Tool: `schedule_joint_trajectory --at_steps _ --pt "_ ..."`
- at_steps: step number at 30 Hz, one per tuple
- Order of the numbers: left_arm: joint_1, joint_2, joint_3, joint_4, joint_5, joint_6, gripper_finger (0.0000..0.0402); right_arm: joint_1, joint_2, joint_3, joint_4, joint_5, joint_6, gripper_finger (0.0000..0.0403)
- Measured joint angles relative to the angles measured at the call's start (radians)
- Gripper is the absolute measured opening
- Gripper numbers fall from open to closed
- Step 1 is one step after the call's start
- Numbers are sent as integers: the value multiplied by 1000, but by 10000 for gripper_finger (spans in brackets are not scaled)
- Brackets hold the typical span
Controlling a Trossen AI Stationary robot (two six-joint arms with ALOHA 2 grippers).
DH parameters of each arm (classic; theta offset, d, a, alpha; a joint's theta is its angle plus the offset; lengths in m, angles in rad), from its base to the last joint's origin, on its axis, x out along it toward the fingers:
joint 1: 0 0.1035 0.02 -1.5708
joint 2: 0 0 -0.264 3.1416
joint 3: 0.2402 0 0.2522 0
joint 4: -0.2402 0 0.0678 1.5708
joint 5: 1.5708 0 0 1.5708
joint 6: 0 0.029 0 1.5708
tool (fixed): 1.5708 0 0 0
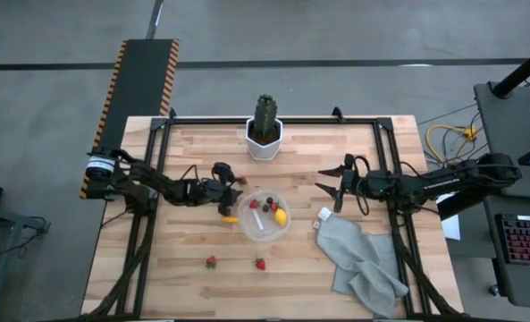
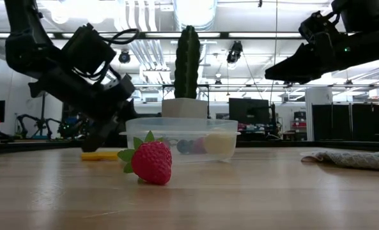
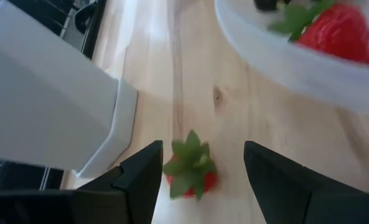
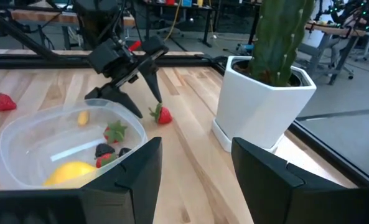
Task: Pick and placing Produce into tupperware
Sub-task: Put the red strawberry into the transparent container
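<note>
The clear round tupperware (image 1: pixel 263 215) stands mid-table with a yellow lemon (image 4: pixel 72 171), strawberries (image 4: pixel 114 132) and dark berries (image 4: pixel 103 149) inside. My left gripper (image 1: pixel 235 182) is open and low over the table, just left of the tupperware. Its fingers stand on either side of a red strawberry (image 3: pixel 190 173) that lies on the wood, and they touch nothing. A small yellow piece (image 1: pixel 231 218) lies by the tupperware's left wall. Two more strawberries (image 1: pixel 211 262) (image 1: pixel 260 264) lie nearer the front edge. My right gripper (image 1: pixel 330 185) hangs open and empty above the table, right of the tupperware.
A tall green cactus in a white hexagonal pot (image 1: pixel 265 139) stands at the far edge, close behind my left gripper. A grey cloth (image 1: pixel 358 259) lies crumpled at the front right. Bare wood stretches along the front left of the table.
</note>
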Motion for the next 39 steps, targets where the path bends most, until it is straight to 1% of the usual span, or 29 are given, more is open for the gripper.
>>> schedule_joint_trajectory --at_steps 21,24,33,39 --pt "1 15 0 5 -10 -3 206 0 -1 0 -2 0 -3 187" --pt "1 18 1 7 -10 -4 188 0 0 0 -1 0 -4 187" --pt "1 27 2 13 -6 -6 113 0 0 0 -2 0 -4 187" --pt "6 27 2 11 10 -6 82 0 0 0 -1 0 -4 187"
